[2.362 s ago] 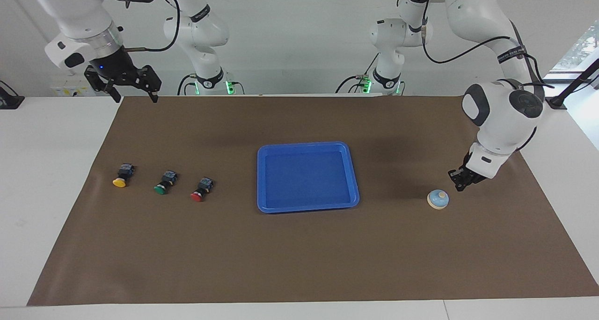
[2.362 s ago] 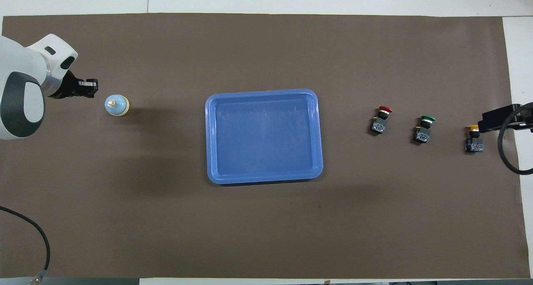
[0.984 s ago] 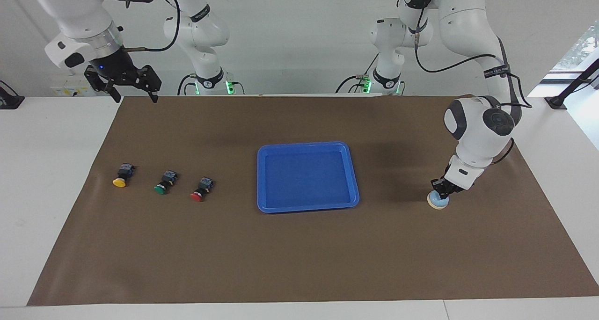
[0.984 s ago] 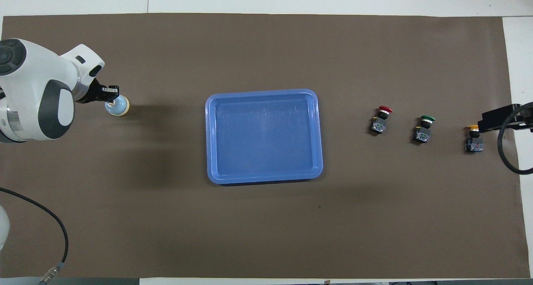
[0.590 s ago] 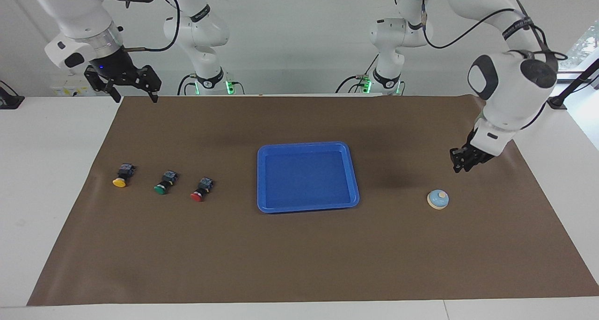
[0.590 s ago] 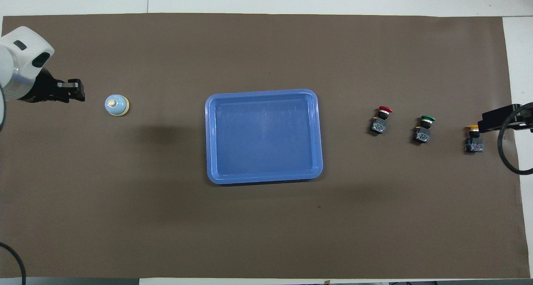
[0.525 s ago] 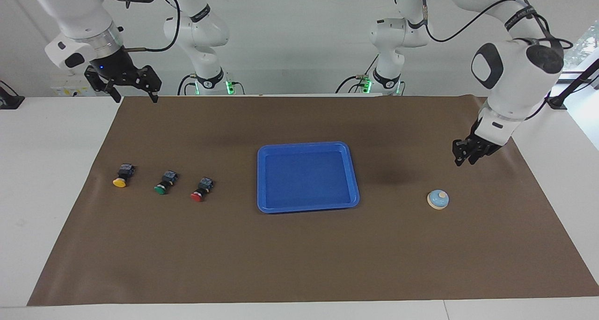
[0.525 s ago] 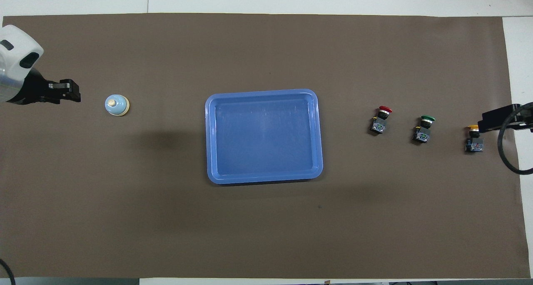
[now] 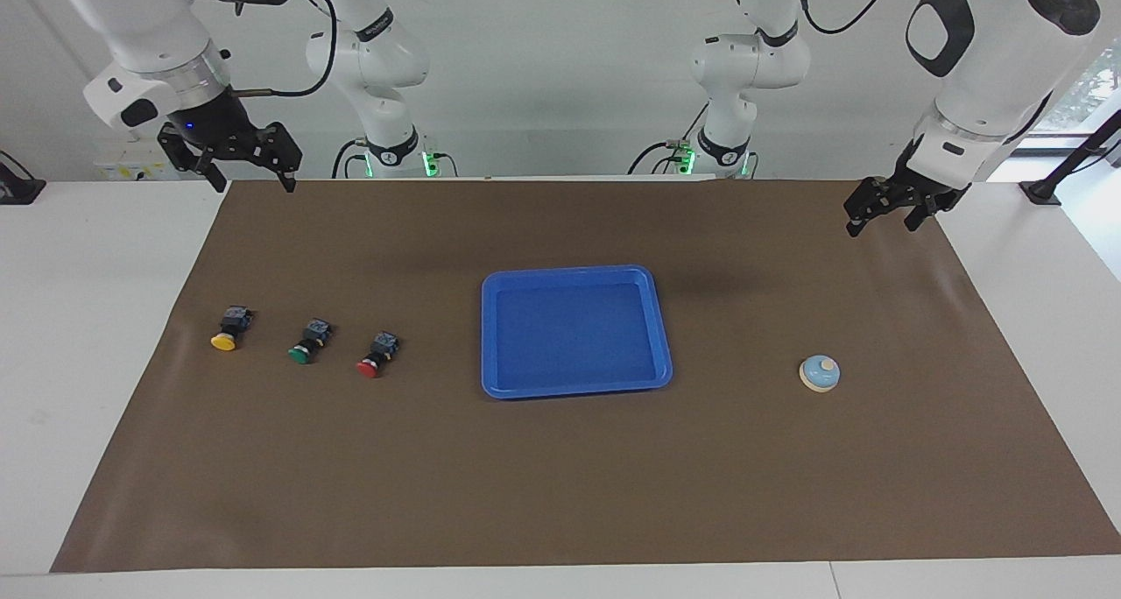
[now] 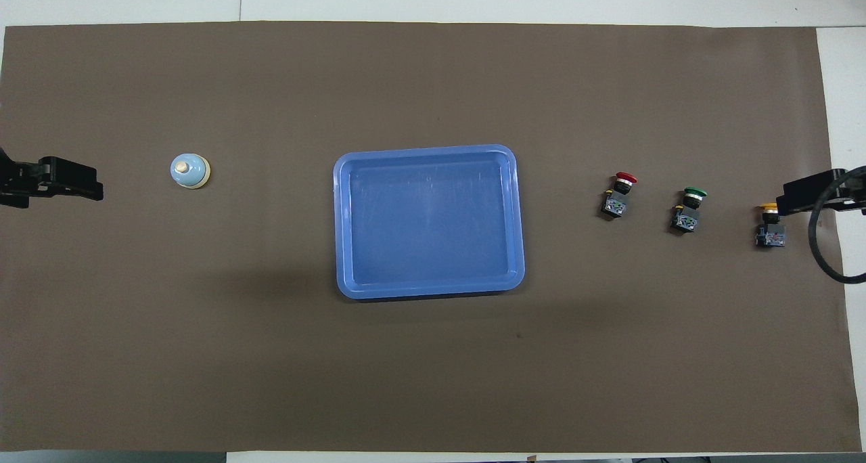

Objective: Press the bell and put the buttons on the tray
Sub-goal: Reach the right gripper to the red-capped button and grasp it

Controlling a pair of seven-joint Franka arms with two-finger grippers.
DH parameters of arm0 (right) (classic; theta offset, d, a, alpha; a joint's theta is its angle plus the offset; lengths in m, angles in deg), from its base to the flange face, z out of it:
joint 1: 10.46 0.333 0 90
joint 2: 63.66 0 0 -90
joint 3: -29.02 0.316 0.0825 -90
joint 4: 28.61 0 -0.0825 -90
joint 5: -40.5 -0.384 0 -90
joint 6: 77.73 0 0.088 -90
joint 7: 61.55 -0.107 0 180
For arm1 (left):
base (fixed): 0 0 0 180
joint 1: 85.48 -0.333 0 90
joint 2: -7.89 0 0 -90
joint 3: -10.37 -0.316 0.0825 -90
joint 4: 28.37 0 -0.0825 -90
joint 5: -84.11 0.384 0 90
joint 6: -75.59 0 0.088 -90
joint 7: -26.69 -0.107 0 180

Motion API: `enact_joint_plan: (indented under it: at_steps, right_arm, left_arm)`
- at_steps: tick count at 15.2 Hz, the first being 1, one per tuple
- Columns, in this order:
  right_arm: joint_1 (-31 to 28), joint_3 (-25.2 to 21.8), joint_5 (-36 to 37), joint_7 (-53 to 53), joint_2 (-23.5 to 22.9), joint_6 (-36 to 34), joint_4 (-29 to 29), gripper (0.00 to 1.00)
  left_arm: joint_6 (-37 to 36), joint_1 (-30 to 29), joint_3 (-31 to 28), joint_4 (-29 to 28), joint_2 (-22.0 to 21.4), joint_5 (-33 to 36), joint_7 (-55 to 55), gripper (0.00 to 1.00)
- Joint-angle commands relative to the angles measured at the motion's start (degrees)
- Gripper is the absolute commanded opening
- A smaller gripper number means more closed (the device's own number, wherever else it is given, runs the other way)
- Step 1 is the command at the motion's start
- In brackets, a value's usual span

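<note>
The light-blue bell (image 9: pixel 821 373) (image 10: pixel 189 170) stands alone on the brown mat toward the left arm's end. My left gripper (image 9: pixel 883 222) (image 10: pixel 67 179) hangs open and empty, high over the mat's edge, well clear of the bell. The blue tray (image 9: pixel 574 332) (image 10: pixel 429 219) lies mid-mat with nothing in it. Toward the right arm's end, the red button (image 9: pixel 377 355) (image 10: pixel 619 195), green button (image 9: pixel 306 342) (image 10: pixel 689 209) and yellow button (image 9: pixel 229 329) (image 10: pixel 771 227) lie in a row on their sides. My right gripper (image 9: pixel 254 183) (image 10: pixel 805 192) waits open, raised over the mat's edge.
A brown mat (image 9: pixel 560 476) covers most of the white table (image 9: pixel 88 336). A black cable (image 10: pixel 822 246) loops down beside the yellow button. Both arm bases (image 9: pixel 394 152) stand at the robots' edge of the table.
My left gripper has lifted off the bell, risen and drawn back toward its base, and its fingers have spread open. The bell stays put. The right arm has not moved.
</note>
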Motion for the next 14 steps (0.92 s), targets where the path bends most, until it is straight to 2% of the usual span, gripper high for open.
enact_joint_plan:
  at_steps: [1, 5, 14]
  right_arm:
    - [-0.5, 0.0, -1.4, 1.6, 1.4, 0.3, 1.6, 1.0]
    - [-0.4, 0.0, -1.4, 1.3, 1.4, 0.3, 1.6, 1.0]
    - [-0.3, 0.3, -1.4, 0.9, 2.6, 0.5, 3.9, 1.0]
  left_arm:
    - [-2.8, -0.3, 0.0, 0.7, -1.4, 0.1, -0.1, 1.0]
    - [-6.1, -0.9, 0.0, -1.4, -3.5, 0.1, 0.2, 1.0]
    - [-5.8, -0.7, 0.1, -1.6, -3.5, 0.2, 0.3, 1.0]
